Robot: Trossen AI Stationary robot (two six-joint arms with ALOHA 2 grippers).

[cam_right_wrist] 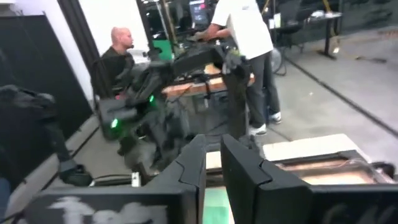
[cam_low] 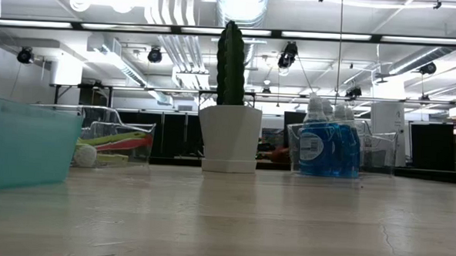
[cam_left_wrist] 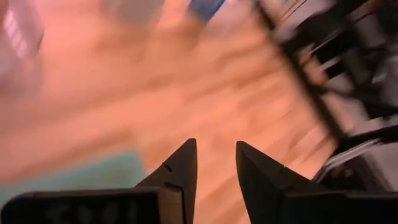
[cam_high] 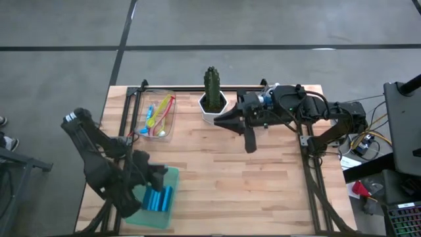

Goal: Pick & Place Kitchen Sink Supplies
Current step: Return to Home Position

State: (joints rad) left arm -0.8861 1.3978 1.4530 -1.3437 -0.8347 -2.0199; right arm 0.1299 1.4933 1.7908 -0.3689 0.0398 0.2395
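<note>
Both empty: left gripper [cam_left_wrist: 216, 143] slightly parted, right gripper [cam_right_wrist: 213, 138] nearly closed

The pale wooden butcher-block worktop [cam_high: 230, 178] looks smooth, with a low satin sheen and visible plank seams. At 7 o'clock, the translucent green plastic tray [cam_high: 173, 175] holds matt teal-blue rectangular sponges [cam_high: 158, 199]. At 12 o'clock, the white hexagonal pot [cam_low: 229, 140] looks smooth and faintly glossy. The small blue bottles [cam_low: 327, 148] are glossy see-through plastic. The left end effector [cam_left_wrist: 214, 144] has 2 matt dark fingers.

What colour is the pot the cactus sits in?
White; the pot shows best in the low view.
</note>
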